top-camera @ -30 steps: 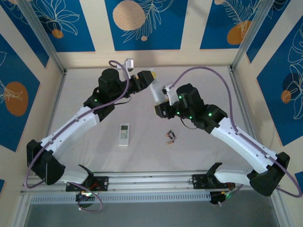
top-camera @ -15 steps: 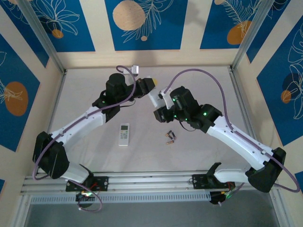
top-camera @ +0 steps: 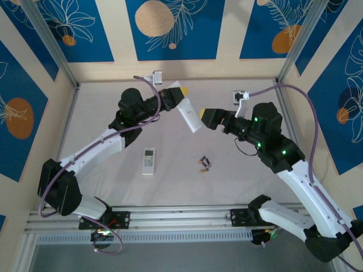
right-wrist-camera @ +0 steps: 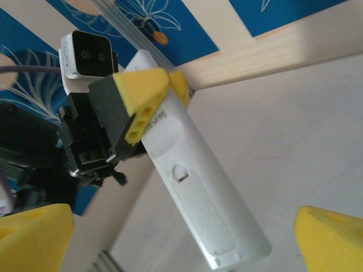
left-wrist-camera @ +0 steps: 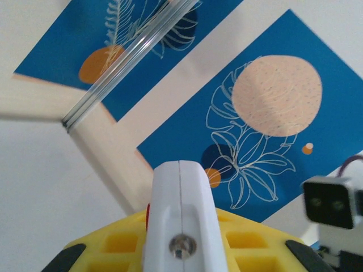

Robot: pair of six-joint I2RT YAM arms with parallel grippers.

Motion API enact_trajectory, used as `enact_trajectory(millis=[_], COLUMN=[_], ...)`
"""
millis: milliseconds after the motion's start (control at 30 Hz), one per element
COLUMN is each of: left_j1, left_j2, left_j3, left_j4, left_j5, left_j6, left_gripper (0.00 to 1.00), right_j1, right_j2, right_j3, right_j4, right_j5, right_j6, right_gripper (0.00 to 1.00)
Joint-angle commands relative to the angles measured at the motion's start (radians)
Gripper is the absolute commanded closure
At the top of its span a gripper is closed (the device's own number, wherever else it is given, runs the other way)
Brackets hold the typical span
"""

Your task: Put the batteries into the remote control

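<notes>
My top camera is high behind the arm bases, looking steeply down on the table [top-camera: 176,184]. Left wrist cam hugs the white remote [left-wrist-camera: 180,209] from 10 o'clock, tilted up at wall panels [left-wrist-camera: 170,73]. Right wrist cam faces it close from 3 o'clock. All three share it.

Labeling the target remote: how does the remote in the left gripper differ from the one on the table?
Size: the held remote looks longer than the table remote. Pose: the held remote is in the air, tilted, clamped in the left gripper; the table remote lies flat. Side: the held remote shows its battery cover in the right wrist view; the table remote seems screen up. Both are white.
</notes>
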Motion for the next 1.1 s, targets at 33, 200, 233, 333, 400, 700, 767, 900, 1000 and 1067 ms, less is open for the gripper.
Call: enact_trajectory(millis=[33, 200, 233, 333, 400, 700, 767, 900, 1000, 1067], left_j1=[0.013, 0.012, 0.013, 0.013, 0.013, 0.006, 0.001, -0.005, -0.005, -0.005], left_j2=[0.007, 0.022, 0.024, 0.029, 0.027, -0.037, -0.053, -0.083, -0.092, -0.091], left_j3=[0.022, 0.024, 0.022, 0.021, 0.021, 0.033, 0.041, 0.041, 0.042, 0.039], left_j4=[0.159, 0.182, 0.187, 0.185, 0.168, -0.003, -0.057, -0.109, -0.121, -0.121], left_j5=[0.026, 0.028, 0.03, 0.033, 0.032, -0.007, -0.028, -0.06, -0.065, -0.067], left_j6=[0.002, 0.0, -0.002, 0.0, 0.015, 0.187, 0.237, 0.306, 0.322, 0.322], left_gripper=[0.98, 0.98, 0.98, 0.99, 0.99, 1.0, 1.0, 1.0, 1.0, 1.0], right_j1=[-0.013, -0.012, -0.01, -0.006, -0.001, 0.005, 0.007, 0.011, 0.017, 0.026], right_j2=[-0.037, -0.018, -0.008, 0.032, 0.058, 0.151, 0.176, 0.215, 0.231, 0.241], right_j3=[-0.144, -0.255, -0.265, -0.261, -0.238, -0.144, -0.121, -0.098, -0.098, -0.093], right_j4=[0.245, 0.457, 0.482, 0.515, 0.503, 0.275, 0.241, 0.221, 0.251, 0.261], right_j5=[-0.099, -0.148, -0.154, -0.164, -0.161, -0.059, -0.063, -0.079, -0.099, -0.103], right_j6=[0.235, 0.361, 0.377, 0.402, 0.4, 0.479, 0.492, 0.501, 0.506, 0.499], right_gripper=[0.01, 0.02, 0.02, 0.02, 0.01, 0.01, 0.0, 0.01, 0.0, 0.0])
